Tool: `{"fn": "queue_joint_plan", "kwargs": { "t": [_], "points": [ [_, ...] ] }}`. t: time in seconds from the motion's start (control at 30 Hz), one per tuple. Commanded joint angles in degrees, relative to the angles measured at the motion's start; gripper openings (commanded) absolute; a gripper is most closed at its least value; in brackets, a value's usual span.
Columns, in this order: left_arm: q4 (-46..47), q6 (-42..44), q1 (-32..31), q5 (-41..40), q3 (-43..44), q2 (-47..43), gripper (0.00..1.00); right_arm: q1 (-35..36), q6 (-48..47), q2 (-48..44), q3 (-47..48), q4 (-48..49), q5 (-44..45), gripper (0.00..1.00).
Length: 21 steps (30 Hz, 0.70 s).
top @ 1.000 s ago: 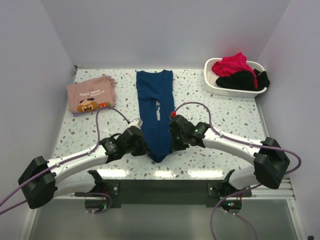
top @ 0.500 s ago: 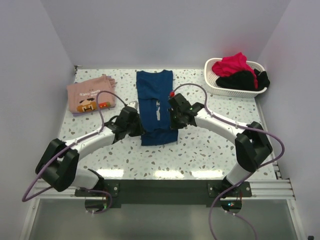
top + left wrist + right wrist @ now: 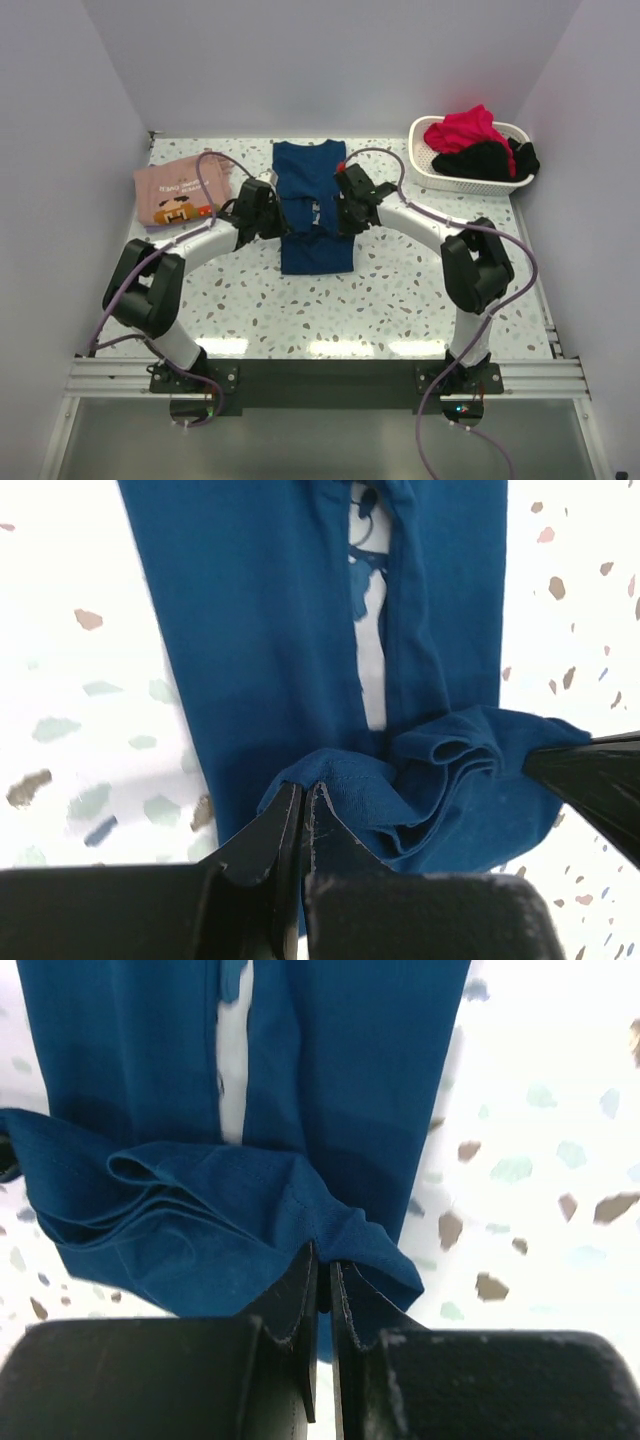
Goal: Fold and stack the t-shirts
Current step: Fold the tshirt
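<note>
Hauling the dark blue cloth t-shirt (image 3: 316,255) hem over the cloth below them, left claw (image 3: 305,802) and right claw (image 3: 322,1260), clamped on it, have half-folded it.

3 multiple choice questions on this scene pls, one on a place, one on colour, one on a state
1. Where does the pink t-shirt lie relative to the blue t-shirt? A) on top of it B) to its left on the table C) under it
2. The clothes in the white basket are A) red and black B) green and yellow C) all white
3. The left hand is A) open above the table B) shut on the blue t-shirt C) shut on the pink t-shirt
Answers: 1 B, it lies apart at the table's left side; 2 A, a red heap beside a black one; 3 B, it pinches bunched blue cloth.
</note>
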Motion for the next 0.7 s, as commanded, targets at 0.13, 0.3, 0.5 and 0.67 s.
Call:
{"fn": "queue_joint_plan", "kwargs": {
  "t": [0.13, 0.3, 0.5, 0.67],
  "points": [
    [3.6, 2.6, 3.9, 3.1, 6.8, 5.4, 0.00, -2.9, -3.2, 5.1, 9.5, -0.2, -1.0, 0.00],
    [3.5, 2.7, 5.5, 4.5, 10.1, 9.9, 0.00, -3.9, -4.3, 9.0, 14.2, -0.8, -1.3, 0.00],
    [4.2, 2.2, 6.6, 4.3, 11.3, 11.8, 0.00, -4.5, -5.5, 12.7, 18.6, -1.8, -2.1, 0.00],
    [4.4, 1.9, 7.6, 4.2, 11.7, 12.4, 0.00, -4.5, -6.2, 14.7, 22.0, -2.8, -2.0, 0.00]
  ]
}}
